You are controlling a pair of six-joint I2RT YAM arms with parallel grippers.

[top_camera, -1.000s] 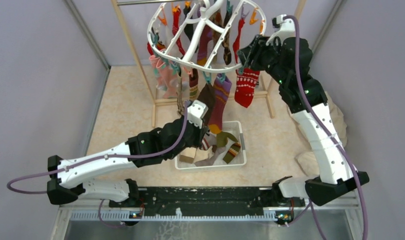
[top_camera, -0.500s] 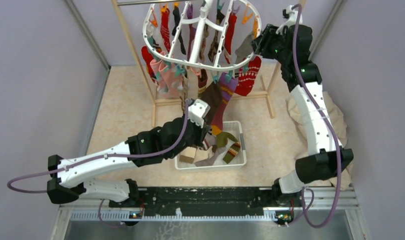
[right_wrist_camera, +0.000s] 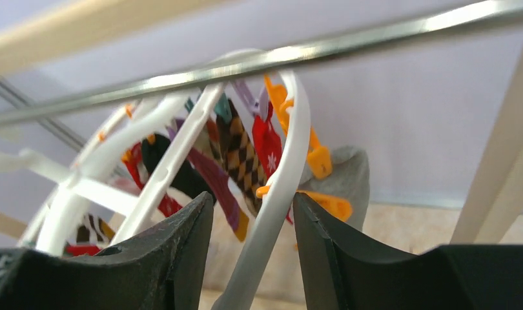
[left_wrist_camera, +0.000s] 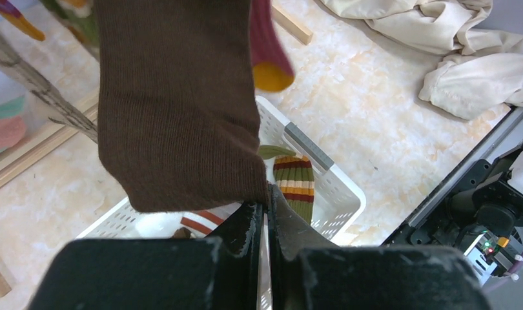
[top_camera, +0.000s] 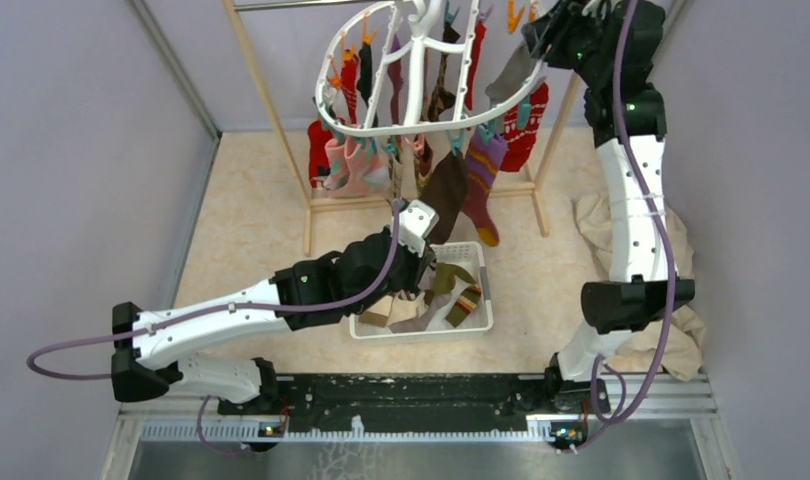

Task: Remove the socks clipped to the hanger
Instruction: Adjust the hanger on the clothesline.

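Note:
The white oval hanger hangs tilted from the rack, with several socks clipped under it: red, purple striped, pink and a brown sock. My left gripper is shut on the lower corner of the brown sock, which still hangs from above; in the left wrist view the gripper pinches its edge. My right gripper is up at the hanger's right rim. Its jaws stand open around the rim, with a gap on each side.
A white slotted basket below the hanger holds several loose socks, among them a green striped one. The wooden rack's posts and metal rod surround the hanger. Beige cloth lies on the floor at right.
The right arm has risen and reached further back, and the hanger has swung right and tipped up with it. The left arm followed slightly right, still gripping the brown sock.

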